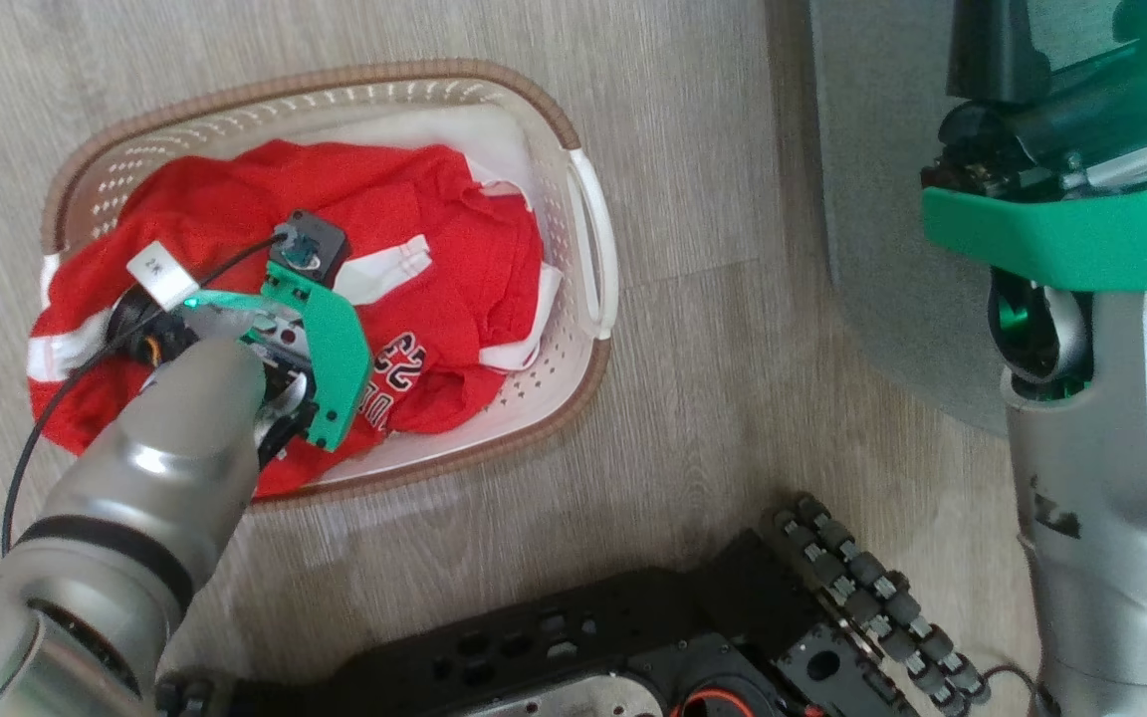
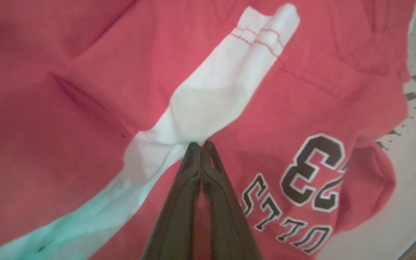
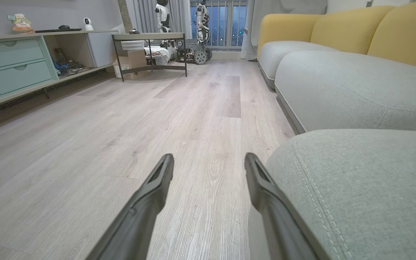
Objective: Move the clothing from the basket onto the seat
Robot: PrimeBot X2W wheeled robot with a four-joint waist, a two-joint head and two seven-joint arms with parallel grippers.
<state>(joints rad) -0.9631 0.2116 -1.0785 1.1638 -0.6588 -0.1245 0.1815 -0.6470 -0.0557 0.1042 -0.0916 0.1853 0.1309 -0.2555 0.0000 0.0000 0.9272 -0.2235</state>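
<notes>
Left wrist view: left hand (image 2: 201,143) pinches clothing (image 2: 302,90).

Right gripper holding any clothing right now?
No, the right gripper has its fingers apart with nothing between them but floor, beside the seat.

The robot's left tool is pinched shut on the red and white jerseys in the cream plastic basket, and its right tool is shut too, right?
Not quite: the right tool is open, its dark fingers spread apart with wooden floor showing between, as the right wrist view shows. The left tool is shut on the red and white jerseys in the cream plastic basket.
</notes>
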